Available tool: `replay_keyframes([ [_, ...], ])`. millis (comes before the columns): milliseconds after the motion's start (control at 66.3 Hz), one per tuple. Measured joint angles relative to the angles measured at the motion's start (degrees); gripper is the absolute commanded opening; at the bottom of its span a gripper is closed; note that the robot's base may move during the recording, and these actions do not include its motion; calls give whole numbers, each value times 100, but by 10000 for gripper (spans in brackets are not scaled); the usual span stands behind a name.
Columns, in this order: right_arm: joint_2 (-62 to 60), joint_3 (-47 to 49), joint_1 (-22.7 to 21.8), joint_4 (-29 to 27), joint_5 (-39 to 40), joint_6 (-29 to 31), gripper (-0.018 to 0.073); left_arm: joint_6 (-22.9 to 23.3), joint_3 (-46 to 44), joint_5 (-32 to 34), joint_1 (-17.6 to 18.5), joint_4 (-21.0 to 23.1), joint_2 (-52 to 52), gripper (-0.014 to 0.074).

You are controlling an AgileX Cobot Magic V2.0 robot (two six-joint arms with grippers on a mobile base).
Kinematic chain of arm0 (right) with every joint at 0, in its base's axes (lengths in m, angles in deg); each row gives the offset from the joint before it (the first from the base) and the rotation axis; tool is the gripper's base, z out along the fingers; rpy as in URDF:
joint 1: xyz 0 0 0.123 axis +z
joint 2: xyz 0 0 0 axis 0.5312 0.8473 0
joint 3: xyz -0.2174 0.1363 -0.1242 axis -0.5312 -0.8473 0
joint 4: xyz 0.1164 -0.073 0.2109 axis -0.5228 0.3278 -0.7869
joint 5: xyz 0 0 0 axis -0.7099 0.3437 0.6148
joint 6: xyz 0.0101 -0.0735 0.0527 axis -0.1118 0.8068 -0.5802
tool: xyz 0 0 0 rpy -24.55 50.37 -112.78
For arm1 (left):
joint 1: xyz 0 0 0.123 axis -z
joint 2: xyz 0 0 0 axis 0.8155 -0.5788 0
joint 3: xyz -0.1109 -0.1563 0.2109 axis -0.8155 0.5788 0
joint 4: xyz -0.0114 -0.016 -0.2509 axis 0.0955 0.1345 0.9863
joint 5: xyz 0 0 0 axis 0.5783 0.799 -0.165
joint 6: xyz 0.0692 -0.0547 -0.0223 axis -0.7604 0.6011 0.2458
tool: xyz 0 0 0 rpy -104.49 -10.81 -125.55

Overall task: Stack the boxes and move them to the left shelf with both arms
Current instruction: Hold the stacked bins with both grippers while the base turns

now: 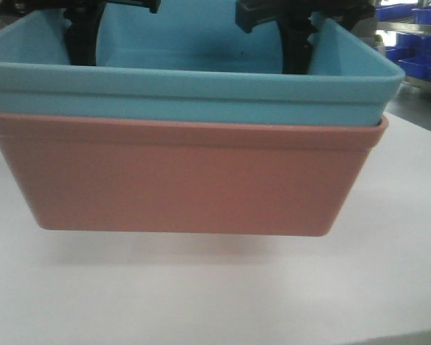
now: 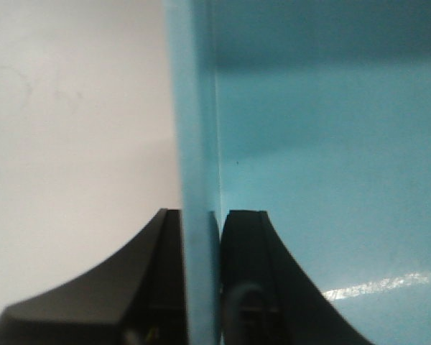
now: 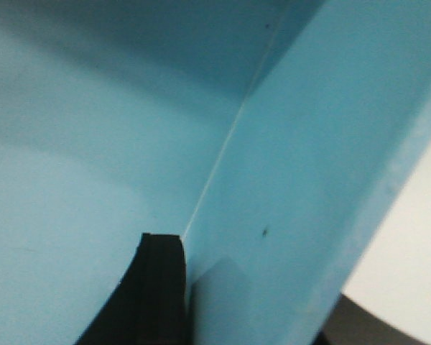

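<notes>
**Clerk:** Item one?

**Checker:** Blue tub (image 1: 194,90). Light sky-blue plastic, open, rectangular, with a rolled rim. The walls are smooth and carry a few tiny dark specks inside. It sits nested in item two, its rim band standing above the pink rim.

**Clerk:** Item two?

**Checker:** Pink tub (image 1: 187,183). Salmon plastic in the same form. The walls taper to a narrower base with rounded corners.

**Clerk:** Location of the stack?

**Checker:** Level, over the white tabletop (image 1: 201,302), in from its right edge. There is a soft shadow under the pink base. The stack looks to hang just clear of the surface, but I cannot tell for certain.

**Clerk:** Left tool (image 2: 201,223)?

**Checker:** Black, closed narrow on the blue tub's left end wall. One finger (image 2: 147,287) is outside and the other inside, both pressed flat to the wall.

**Clerk:** Right tool (image 1: 298,57)?

**Checker:** Black, reaching down over the blue tub's right end wall. The inner finger (image 3: 158,287) lies against the inside face near a corner seam. A dark part shows beyond the rim on the outer side, so the wall is clamped between them.

**Clerk:** Anything else?

**Checker:** Dark blue crates (image 1: 420,66) on a metal rack (image 1: 409,29), beyond the tabletop's far right corner.
</notes>
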Motion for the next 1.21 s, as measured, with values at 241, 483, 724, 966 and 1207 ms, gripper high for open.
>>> replay_keyframes([
  [241, 0, 0, 0, 0, 0, 0, 56, 0, 0, 0, 0, 0, 0, -3],
  [483, 0, 0, 0, 0, 0, 0, 56, 0, 0, 0, 0, 0, 0, -3],
  [724, 0, 0, 0, 0, 0, 0, 56, 0, 0, 0, 0, 0, 0, -3],
  [966, 0, 0, 0, 0, 0, 0, 56, 0, 0, 0, 0, 0, 0, -3],
  [1207, 0, 0, 0, 0, 0, 0, 56, 0, 0, 0, 0, 0, 0, -3],
])
